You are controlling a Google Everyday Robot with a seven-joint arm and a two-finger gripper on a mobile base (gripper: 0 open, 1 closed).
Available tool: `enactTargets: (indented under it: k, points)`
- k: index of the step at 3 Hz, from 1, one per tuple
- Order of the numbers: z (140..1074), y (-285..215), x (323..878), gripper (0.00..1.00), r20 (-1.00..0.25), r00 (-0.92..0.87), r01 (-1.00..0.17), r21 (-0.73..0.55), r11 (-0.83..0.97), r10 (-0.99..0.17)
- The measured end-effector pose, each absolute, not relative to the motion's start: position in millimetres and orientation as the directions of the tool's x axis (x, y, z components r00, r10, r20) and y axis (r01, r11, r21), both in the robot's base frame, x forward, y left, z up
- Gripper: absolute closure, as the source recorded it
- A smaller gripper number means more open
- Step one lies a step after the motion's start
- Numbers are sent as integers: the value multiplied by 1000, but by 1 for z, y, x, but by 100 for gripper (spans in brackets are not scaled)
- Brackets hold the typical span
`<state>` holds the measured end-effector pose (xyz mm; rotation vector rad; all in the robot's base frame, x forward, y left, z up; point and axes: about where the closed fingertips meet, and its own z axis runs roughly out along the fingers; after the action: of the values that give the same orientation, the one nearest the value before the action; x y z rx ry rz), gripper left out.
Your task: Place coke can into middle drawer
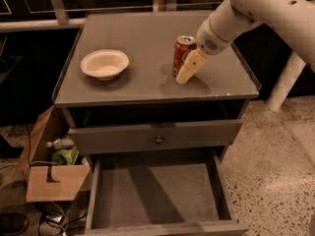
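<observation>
The coke can (182, 50), red with a silver top, stands upright on the cabinet top, right of centre. My gripper (189, 67) comes down from the upper right and sits right against the can's front right side, partly covering it. The middle drawer (156, 196) is pulled out at the bottom of the view; its dark-grey floor is bare. The can is on the cabinet top, well above and behind the drawer.
A cream-coloured bowl (104, 64) sits on the left of the cabinet top (133, 38). A closed drawer front with a round knob (159, 139) is above the open drawer. A cardboard box (51, 181) with clutter and cables stands on the floor at the left. A white post (285, 77) stands at the right.
</observation>
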<state>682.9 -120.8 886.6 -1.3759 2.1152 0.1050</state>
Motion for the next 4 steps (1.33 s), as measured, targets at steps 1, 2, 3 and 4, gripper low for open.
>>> enactTargets:
  k: [1, 2, 3, 4]
  points:
    - [887, -121, 683, 19, -525, -277, -853, -252, 458, -805]
    - [887, -121, 683, 42, -525, -277, -853, -252, 458, -805]
    - [887, -121, 683, 73, -525, -277, -853, -251, 458, -805]
    - [886, -121, 683, 97, -525, -277, -853, -251, 458, -805]
